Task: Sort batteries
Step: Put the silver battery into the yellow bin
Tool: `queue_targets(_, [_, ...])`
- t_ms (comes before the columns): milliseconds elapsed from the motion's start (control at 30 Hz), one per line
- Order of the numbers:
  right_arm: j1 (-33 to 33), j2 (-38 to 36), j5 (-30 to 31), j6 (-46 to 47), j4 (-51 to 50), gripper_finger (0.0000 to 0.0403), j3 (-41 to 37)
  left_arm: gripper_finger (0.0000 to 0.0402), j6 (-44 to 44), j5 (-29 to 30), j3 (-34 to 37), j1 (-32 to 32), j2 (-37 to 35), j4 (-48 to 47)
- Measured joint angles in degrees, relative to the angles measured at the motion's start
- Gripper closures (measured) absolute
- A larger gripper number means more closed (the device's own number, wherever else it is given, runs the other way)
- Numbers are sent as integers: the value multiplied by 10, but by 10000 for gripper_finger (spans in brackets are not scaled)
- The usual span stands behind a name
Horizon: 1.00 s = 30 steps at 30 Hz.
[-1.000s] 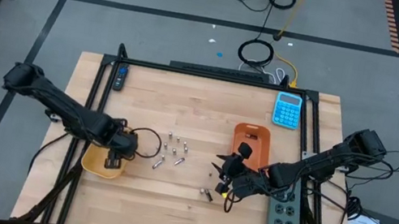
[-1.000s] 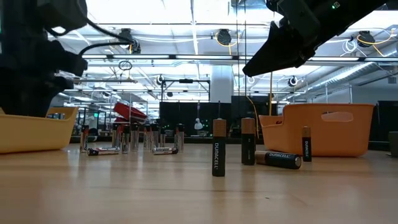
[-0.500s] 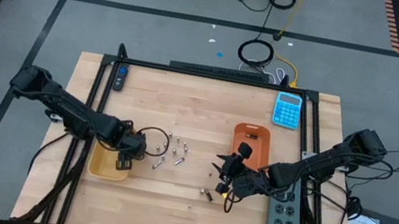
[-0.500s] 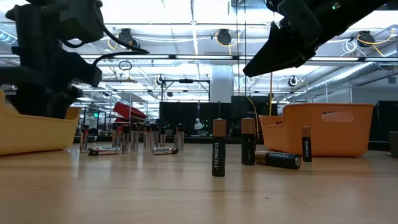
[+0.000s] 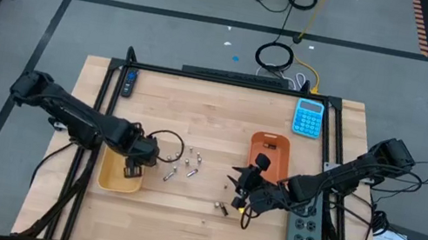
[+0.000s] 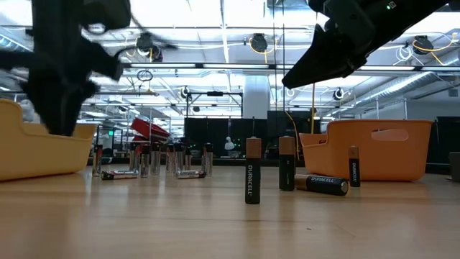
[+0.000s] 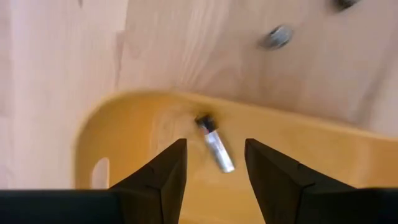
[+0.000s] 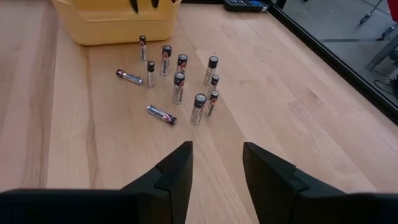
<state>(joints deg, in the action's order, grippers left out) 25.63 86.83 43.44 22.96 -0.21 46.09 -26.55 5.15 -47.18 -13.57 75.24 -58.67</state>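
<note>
Yellow tray (image 5: 112, 174): left wrist view alone shows one battery (image 7: 214, 142) lying inside | left gripper (image 7: 214, 163) above it, fingers apart, empty | orange tray (image 5: 270, 152): small object visible inside | other batteries (image 8: 180, 84) clustered mid-table | right gripper (image 8: 216, 163) parted, empty, near orange tray

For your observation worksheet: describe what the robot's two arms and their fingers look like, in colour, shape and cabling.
Both arms are dark, nearly black, built of jointed segments. The left arm carries a black cable looping beside its wrist. The right arm shows a small yellow spot near its gripper. Each wrist view shows two dark, wedge-shaped fingers with angular faceted faces, matte and unmarked.
</note>
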Motion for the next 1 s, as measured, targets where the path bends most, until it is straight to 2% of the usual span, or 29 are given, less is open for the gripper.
queue_targets(167, [2, 0, 0, 4, -3, 271, 0, 231, 29, 11, -60, -30, -1, 6])
queue_targets(333, [9, 0, 0, 4, -3, 271, 0, 231, 49, 52, -65, -52, 6, 58])
queue_targets(467, [14, 0, 1, 4, -1, 271, 0, 229, 59, 55, -65, -61, 22, 103])
queue_targets(800, [16, 0, 2, 4, 0, 271, 0, 162, 60, 50, -64, -64, 98, 117])
queue_targets(1000, [20, 0, 2, 4, 1, 271, 0, 159, 65, 55, -64, -56, 130, 116])
